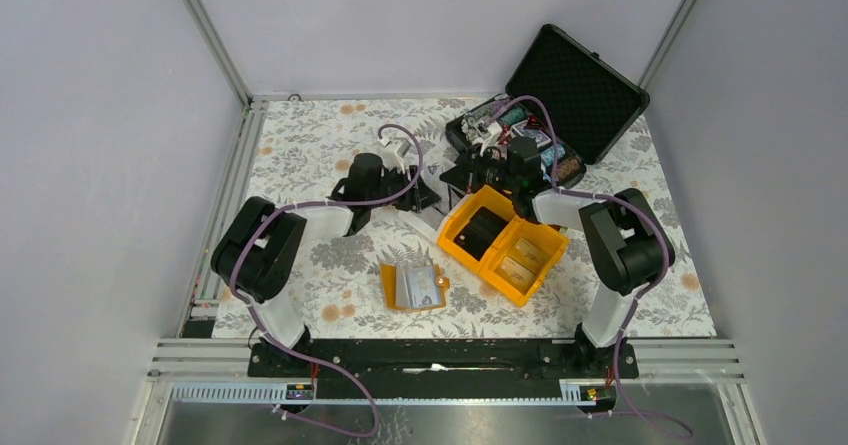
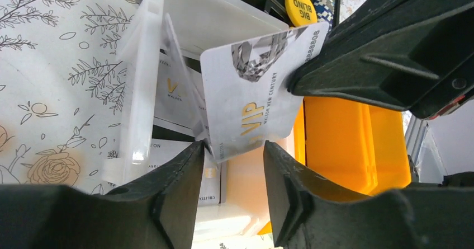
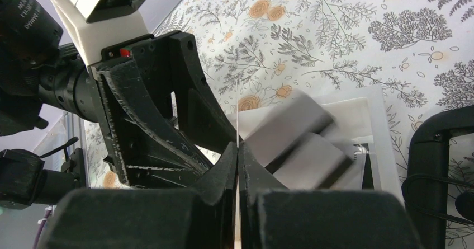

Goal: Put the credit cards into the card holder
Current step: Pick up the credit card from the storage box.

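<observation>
Only left wrist view shows credit card (image 2: 251, 92) face-on: right hand (image 3: 237, 151) pinching, left hand (image 2: 233, 154) parted.

Grey cards (image 3: 299, 142) motion-blurred; VIP card's (image 2: 251, 92) end behind right pincer (image 2: 299, 81).

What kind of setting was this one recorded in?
Probably a lab test cell, not a home: plain grey walls on aluminium framing, the left arm and right arm bolted to a rail, a floral table cover.
</observation>
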